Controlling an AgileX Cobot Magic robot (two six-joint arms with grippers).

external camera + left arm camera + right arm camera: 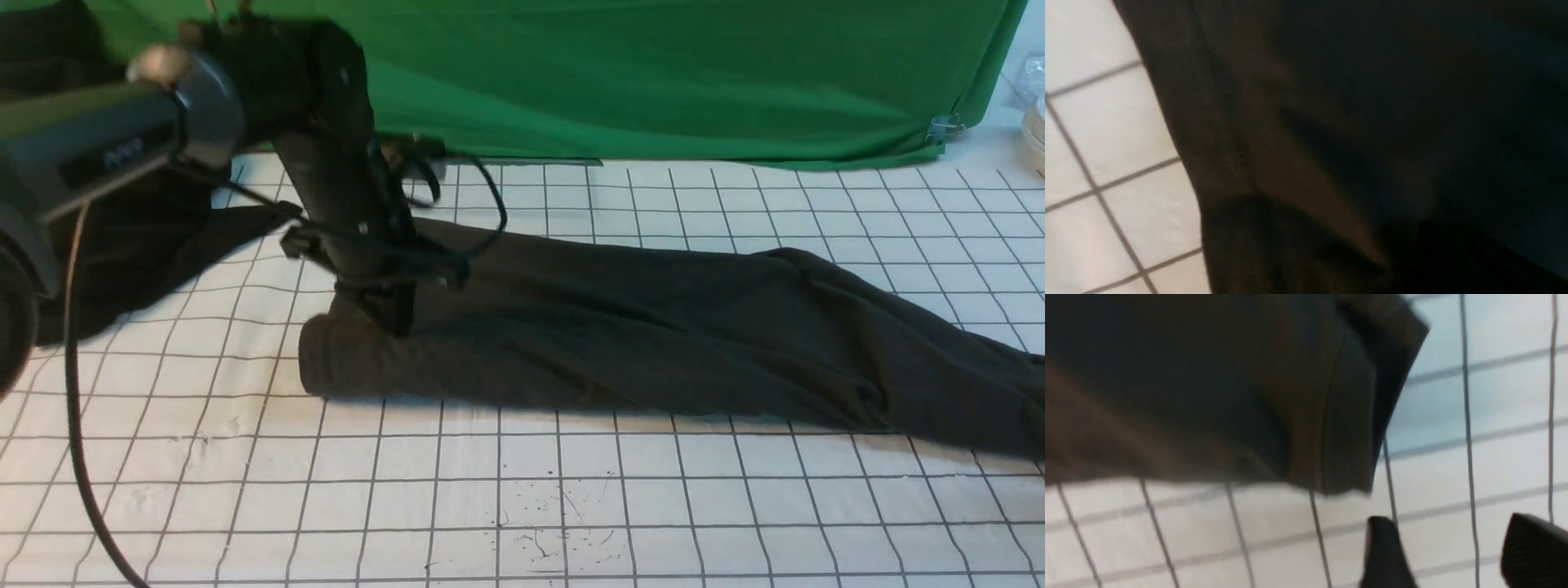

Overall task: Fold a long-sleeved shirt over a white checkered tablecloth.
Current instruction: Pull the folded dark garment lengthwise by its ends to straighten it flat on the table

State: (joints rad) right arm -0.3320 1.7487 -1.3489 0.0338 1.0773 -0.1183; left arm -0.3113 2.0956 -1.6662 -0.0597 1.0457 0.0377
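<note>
Long-sleeved shirt [620, 327] lies in a loose roll on the white checkered tablecloth [522, 490], running from 9 to 3 o'clock in my front view. I judge it soft, limp and light, likely to sag, so I'd take it by doubled hems or corners. My left gripper [392, 314] is closed at the 9 o'clock end; whether it pinches cloth I can't tell. My right gripper [1457, 559] gapes wide and empty near a stitched hem [1347, 416].

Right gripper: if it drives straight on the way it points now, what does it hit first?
Probably the white checkered tablecloth: the right gripper is open, with bare grid between its fingers and ahead. The long-sleeved shirt lies close to one side; depth is unclear, so a graze is possible.
</note>
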